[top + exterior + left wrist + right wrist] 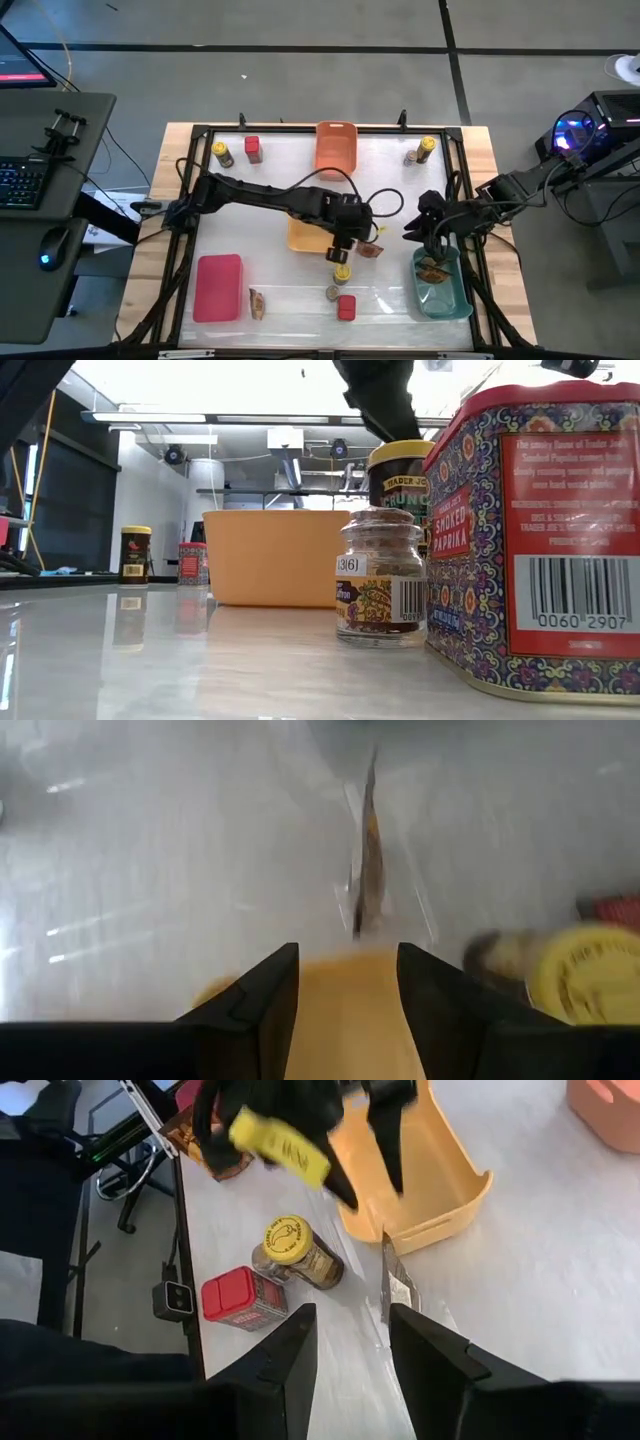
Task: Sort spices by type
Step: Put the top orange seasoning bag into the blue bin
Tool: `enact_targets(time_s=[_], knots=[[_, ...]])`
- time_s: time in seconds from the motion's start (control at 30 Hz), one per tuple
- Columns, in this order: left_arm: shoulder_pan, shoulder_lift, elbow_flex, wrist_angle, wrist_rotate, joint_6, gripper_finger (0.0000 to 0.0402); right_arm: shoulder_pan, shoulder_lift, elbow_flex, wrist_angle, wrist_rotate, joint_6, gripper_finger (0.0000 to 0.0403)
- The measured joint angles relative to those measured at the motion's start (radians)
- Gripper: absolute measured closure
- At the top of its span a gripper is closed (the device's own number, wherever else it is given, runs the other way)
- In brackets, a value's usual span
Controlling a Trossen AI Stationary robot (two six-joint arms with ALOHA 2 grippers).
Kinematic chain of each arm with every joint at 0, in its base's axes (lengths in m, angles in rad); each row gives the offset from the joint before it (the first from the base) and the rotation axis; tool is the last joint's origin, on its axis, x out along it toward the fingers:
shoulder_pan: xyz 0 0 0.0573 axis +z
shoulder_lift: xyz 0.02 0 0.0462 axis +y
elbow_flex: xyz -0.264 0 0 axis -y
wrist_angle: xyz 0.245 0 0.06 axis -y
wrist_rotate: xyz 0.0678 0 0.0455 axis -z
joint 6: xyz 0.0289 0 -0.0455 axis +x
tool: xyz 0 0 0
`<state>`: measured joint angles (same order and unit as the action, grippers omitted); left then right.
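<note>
My left gripper (pixel 342 255) is part open above a yellow-lidded jar (pixel 342 271) just off the yellow bin's (pixel 303 237) near right corner. The jar also shows in the low view (pixel 396 480) behind a short brown-lidded jar (pixel 380 575) and a red paprika tin (pixel 540 540). A brownish packet (pixel 370 250) stands on its edge beside the yellow bin. My right gripper (pixel 428 235) is open and empty over the teal bin's (pixel 455 300) far end. Another packet (pixel 432 270) lies in the teal bin. My left gripper is not holding the jar by its yellow lid (pixel 280 1145), which sits outside the two fingers (pixel 270 1000). The fingers come from above, slanting down toward the near edge. The jar looks upright below them in the low view. Its base is hidden behind the short jar.
A red bin (pixel 218 288) and a packet (pixel 257 303) sit near left. An orange bin (pixel 336 148) stands at the far middle. A yellow-lidded jar (pixel 222 155) and a red tin (pixel 252 148) stand far left. Two more jars (pixel 420 152) stand far right.
</note>
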<state>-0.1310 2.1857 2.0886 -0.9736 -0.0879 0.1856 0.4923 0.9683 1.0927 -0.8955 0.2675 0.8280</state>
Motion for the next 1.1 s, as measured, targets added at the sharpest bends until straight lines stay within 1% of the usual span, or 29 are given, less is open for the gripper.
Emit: enact_targets(time_s=[0.13,0.2,0.23,0.33,0.4,0.5,0.57,0.67,0.77,0.87,0.93,1.0,1.1], knots=[[0.007,-0.071,0.000,-0.173,0.000,-0.026,0.0243,-0.001,0.010,0.000,0.060,0.014,-0.062,0.0281],[0.012,-0.109,0.000,-0.233,0.004,-0.071,0.0243,-0.006,0.036,0.000,0.145,0.012,-0.141,0.0281],[0.014,-0.131,-0.003,-0.238,0.012,-0.093,0.0243,-0.009,0.056,0.000,0.186,0.002,-0.186,0.0281],[0.014,-0.234,-0.070,-0.182,0.026,-0.169,0.0243,-0.024,0.141,0.000,0.279,-0.052,-0.292,0.0281],[0.004,-0.327,-0.146,-0.096,0.023,-0.215,0.0243,-0.031,0.195,0.000,0.265,-0.084,-0.319,0.0280],[-0.021,-0.474,-0.292,0.041,0.009,-0.294,0.0243,-0.034,0.258,0.000,0.200,-0.107,-0.335,0.0270],[-0.040,-0.572,-0.401,0.135,-0.017,-0.349,0.0243,-0.034,0.292,0.000,0.186,-0.134,-0.331,0.0257],[-0.073,-0.710,-0.557,0.262,-0.086,-0.427,0.0243,-0.034,0.327,0.000,0.178,-0.170,-0.338,0.0229],[-0.104,-0.819,-0.687,0.331,-0.174,-0.506,0.0243,-0.039,0.353,0.000,0.171,-0.163,-0.363,0.0193],[-0.127,-0.896,-0.780,0.346,-0.249,-0.597,0.0243,-0.055,0.380,0.000,0.153,-0.147,-0.381,0.0161],[-0.140,-0.931,-0.825,0.347,-0.289,-0.648,0.0243,-0.069,0.401,0.000,0.142,-0.126,-0.361,0.0146],[-0.155,-0.953,-0.860,0.349,-0.315,-0.681,0.0243,-0.084,0.424,0.000,0.126,-0.114,-0.353,0.0138],[-0.170,-0.963,-0.896,0.347,-0.336,-0.715,0.0243,-0.104,0.454,0.000,0.128,-0.110,-0.324,0.0135]])
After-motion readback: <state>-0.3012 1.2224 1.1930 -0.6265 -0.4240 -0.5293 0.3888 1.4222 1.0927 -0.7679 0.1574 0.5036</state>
